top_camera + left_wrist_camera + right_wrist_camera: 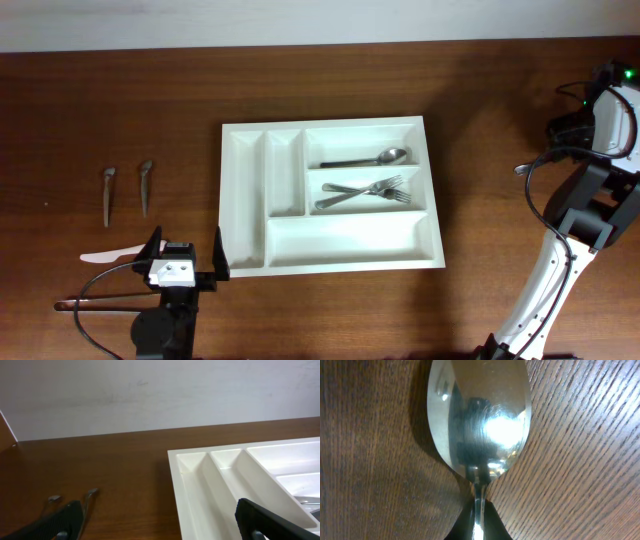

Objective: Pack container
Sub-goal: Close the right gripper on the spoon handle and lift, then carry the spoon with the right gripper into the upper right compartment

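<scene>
The right gripper (pixel 477 522) is pinched tight on the neck of a steel spoon (pixel 480 420), whose bowl points to 12 o'clock in the wrist view, close over the table (pixel 500 150). My judgement: lift straight up before swinging, or the thin neck may twist in the jaws. The right arm (pixel 560 260) rears up at the table's 3 o'clock edge. The container (pixel 350 242) sits mid-table, at the arm's 9 o'clock, holding 1 packed spoon (pixel 372 158) and 2 forks (pixel 365 190). The left gripper (pixel 187 252) gapes wide and empty at the container's 8 o'clock.
</scene>
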